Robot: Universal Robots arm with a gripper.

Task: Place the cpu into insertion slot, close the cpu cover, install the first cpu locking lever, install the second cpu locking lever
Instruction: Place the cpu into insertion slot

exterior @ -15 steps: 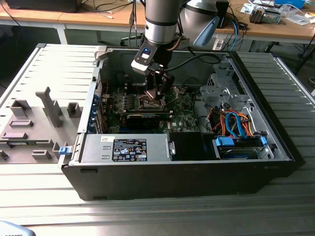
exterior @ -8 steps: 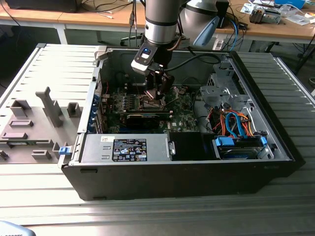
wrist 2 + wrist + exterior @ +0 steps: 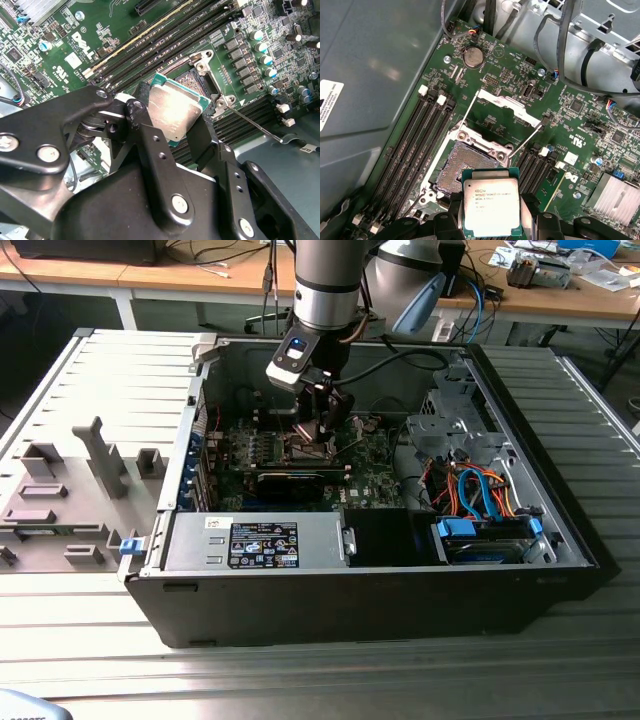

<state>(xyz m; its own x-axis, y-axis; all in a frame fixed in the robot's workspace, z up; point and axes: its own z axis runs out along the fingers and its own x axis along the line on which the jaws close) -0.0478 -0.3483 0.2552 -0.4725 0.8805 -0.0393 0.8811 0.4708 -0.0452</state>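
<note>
One cpu (image 3: pixel 491 207) is clamped by the fingers of the gripper (image 3: pixel 492 218), near one insertion slot (image 3: pixel 470 162). One cpu cover (image 3: pixel 509 105) is raised.

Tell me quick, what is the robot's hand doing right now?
Hand: closed on the small flat square silver-grey metal-topped chip, which is not yet in the dark square silver-rimmed socket.

Bright, even room light. The chip (image 3: pixel 172 112) wears a pale sheen in the second wrist view; soft glare blotches the case wall (image 3: pixel 375 65); shade pools at six o'clock of the gripper (image 3: pixel 322 435).
</note>
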